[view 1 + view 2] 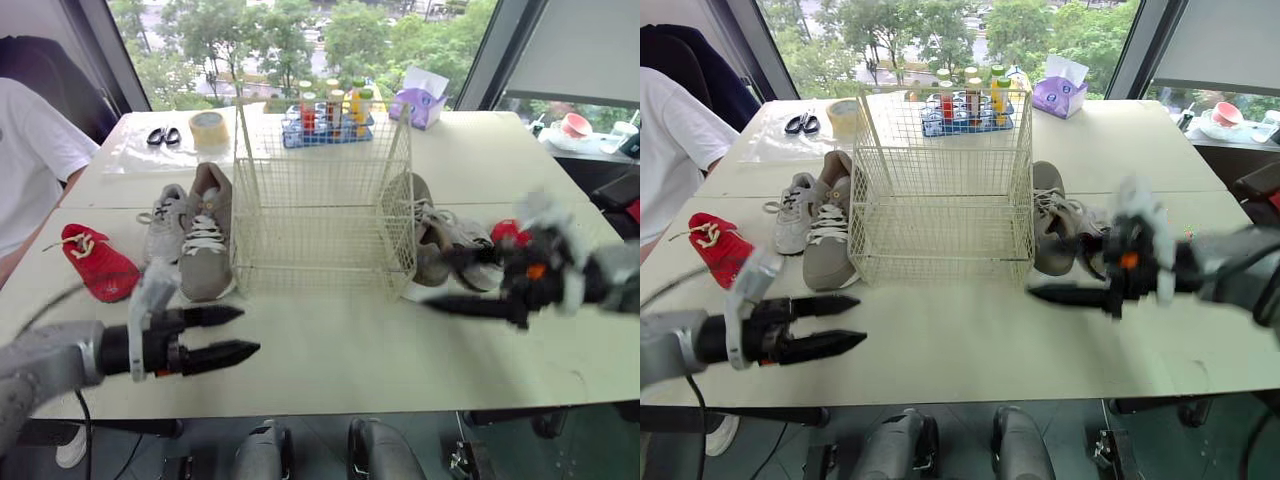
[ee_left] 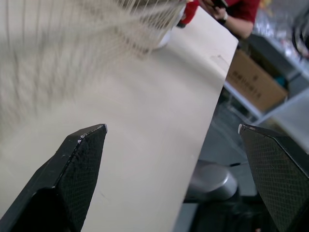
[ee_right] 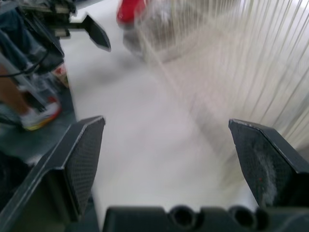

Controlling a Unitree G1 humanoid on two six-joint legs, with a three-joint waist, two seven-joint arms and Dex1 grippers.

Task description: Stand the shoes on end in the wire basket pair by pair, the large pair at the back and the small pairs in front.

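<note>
An empty cream wire basket (image 1: 320,200) stands mid-table. Left of it lie a large tan shoe (image 1: 205,235), a small grey shoe (image 1: 163,222) and a small red shoe (image 1: 97,262). To its right lie the other large tan shoe (image 1: 428,228), a small grey shoe (image 1: 468,252) and a red shoe (image 1: 510,232), partly hidden by my right arm. My left gripper (image 1: 250,330) hovers open over the table in front of the left shoes, holding nothing. My right gripper (image 1: 436,280) is open and empty by the basket's front right corner, just before the right tan shoe.
A person in a white shirt (image 1: 25,160) sits at the table's left edge. At the back are scissors (image 1: 163,136), a tape roll (image 1: 207,127), a rack of tubes (image 1: 328,115) and a tissue box (image 1: 420,100). The table front (image 1: 340,350) is bare.
</note>
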